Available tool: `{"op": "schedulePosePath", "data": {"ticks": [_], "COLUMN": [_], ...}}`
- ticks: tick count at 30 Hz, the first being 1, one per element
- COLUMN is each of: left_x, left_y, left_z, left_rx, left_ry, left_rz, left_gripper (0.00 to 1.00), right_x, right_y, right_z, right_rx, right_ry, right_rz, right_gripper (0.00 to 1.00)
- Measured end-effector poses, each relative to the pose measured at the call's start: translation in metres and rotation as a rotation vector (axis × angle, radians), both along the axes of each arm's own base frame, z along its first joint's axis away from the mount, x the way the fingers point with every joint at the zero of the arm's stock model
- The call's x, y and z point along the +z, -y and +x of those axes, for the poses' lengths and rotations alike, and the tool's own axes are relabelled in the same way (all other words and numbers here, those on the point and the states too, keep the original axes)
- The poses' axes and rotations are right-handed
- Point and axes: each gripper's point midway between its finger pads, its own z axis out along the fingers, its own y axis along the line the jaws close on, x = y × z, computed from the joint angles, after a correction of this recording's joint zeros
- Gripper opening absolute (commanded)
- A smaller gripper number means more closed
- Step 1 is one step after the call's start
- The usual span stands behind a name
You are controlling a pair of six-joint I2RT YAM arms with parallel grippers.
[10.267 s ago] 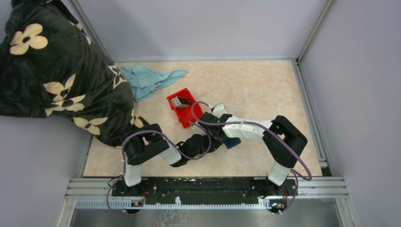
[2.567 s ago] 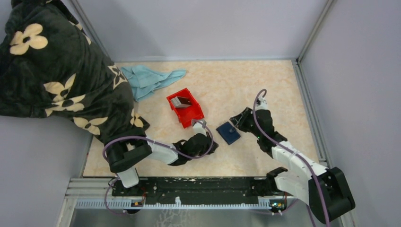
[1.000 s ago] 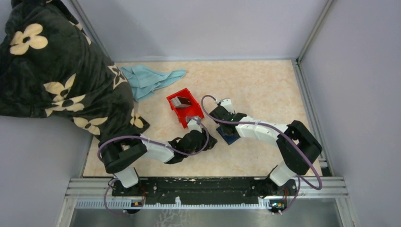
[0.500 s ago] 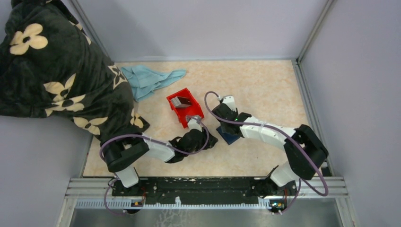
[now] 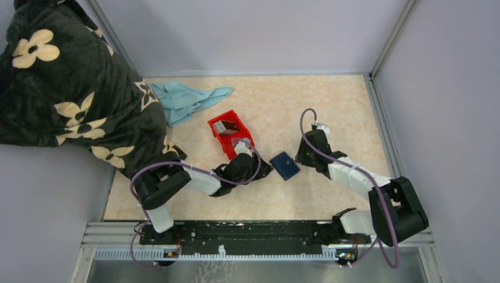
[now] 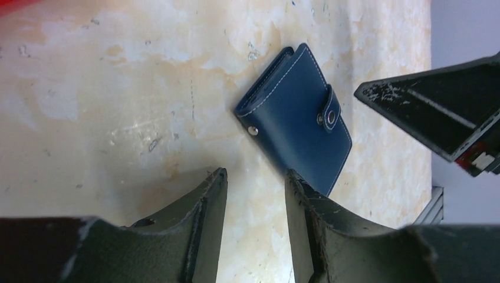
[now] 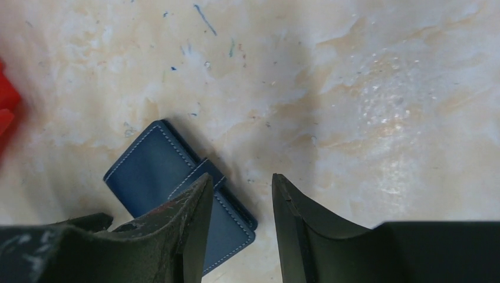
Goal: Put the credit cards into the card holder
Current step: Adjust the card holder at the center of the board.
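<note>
Since the card holder [image 5: 284,165] lies shut, tab snapped, at the centre of the top view, we find it between both grippers, its long axis running upper left to lower right. The left gripper [image 6: 255,175] and right gripper [image 7: 240,177] stand spread and empty, each just beside it; neither looks clearly nearer. It is navy with pale stitching.

White-and-black arms [image 5: 354,174], looping purple cables [image 5: 301,125]

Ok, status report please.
Left gripper, right gripper open, empty. Small navy folding wallet flat, snap tab shut, nothing on top. Thin cards in red plastic bin.
</note>
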Motion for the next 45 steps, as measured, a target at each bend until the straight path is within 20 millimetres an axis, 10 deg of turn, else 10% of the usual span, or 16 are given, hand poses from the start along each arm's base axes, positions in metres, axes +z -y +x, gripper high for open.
{"op": "schedulePosePath", "data": {"ticks": [14, 31, 45], "left_x": [-0.003, -0.004, -0.005], "left_y": [0.011, 0.019, -0.013], "left_z": [0.011, 0.019, 0.022], "left_rx": [0.027, 0.058, 0.144], "left_ry": [-0.054, -0.074, -0.078], "left_rz": [-0.045, -0.084, -0.085], "left_gripper": [0.39, 0.38, 0.38], "right_x": [0.012, -0.022, -0.025], "right_y": [-0.002, -0.003, -0.034], "right_z": [0.001, -0.027, -0.04], "right_rx": [-0.075, -0.077, -0.003], "right_ry": [0.076, -0.018, -0.038], "right_rz": [0.173, 0.212, 0.266], "right_gripper": [0.21, 0.1, 0.09]}}
